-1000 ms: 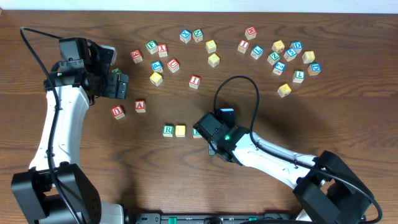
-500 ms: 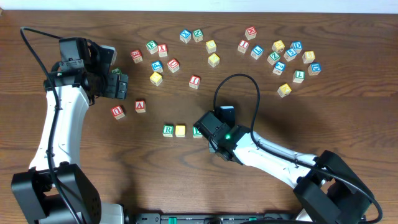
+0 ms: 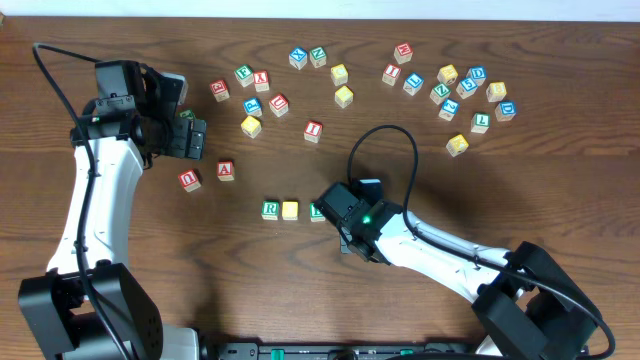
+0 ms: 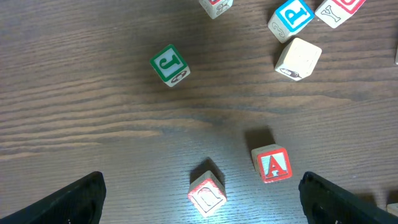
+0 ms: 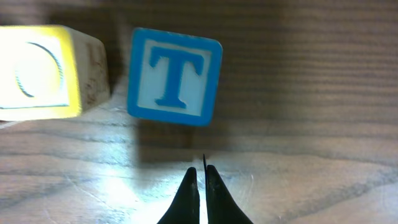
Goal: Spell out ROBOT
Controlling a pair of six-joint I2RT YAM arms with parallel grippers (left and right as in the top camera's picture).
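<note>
So the whole thing comes down to where the T (image 5: 174, 76) sits relative to the right gripper (image 5: 200, 177). In the wrist view the cube is at roughly 11 o'clock from the tips, with a strip of bare table (image 5: 298, 124) between them, so they're apart and not touching. The jaws are pinched fully shut with nothing in them. It looks more like a poking stance than a grabbing one, but that's just my guess.

The T is turned a touch clockwise, so its edges aren't square to the fingers. It's a cube, so there's no long axis to worry about. The line that matters is the row, which runs 9 to 3 in the overhead view: R (image 3: 270, 210), then the yellow O (image 3: 290, 210), then the cube half hidden under the right wrist. From the wrist cam the O is at 9 o'clock of the T, just beside it, and I can't tell if they actually touch.

My take is that any push from here goes toward 12, and being off-centre it would probably spin the T more. To grip it, the jaws have to open first.

The right arm is clearly the nearer one. The left gripper (image 3: 196, 139) is well apart, out toward 10 o'clock of the row. It's spread wide and holding nothing, hanging above the red U (image 4: 208, 194) and A (image 4: 272, 165), which aren't needed here.
</note>
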